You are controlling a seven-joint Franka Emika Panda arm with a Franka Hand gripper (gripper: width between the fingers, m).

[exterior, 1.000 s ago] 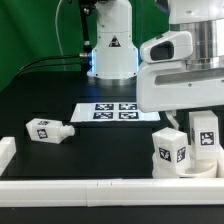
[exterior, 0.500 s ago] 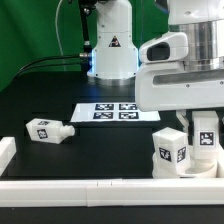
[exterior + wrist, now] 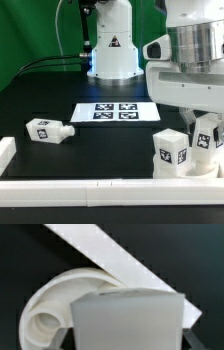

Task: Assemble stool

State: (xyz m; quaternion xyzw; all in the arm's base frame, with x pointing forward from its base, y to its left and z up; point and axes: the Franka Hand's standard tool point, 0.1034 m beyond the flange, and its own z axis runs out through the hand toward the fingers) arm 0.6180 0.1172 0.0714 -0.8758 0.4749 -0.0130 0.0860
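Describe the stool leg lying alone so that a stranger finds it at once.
Find the marker board on the black table. Toward the exterior view's left of it lies a white stool leg. Unlike the upright leg and the gripped leg, it lies on its side, alone.

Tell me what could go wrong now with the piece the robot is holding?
The held leg in the gripper looks tilted, so it might jam or miss the socket in the seat. It also stands close beside the other standing leg and could bump it.
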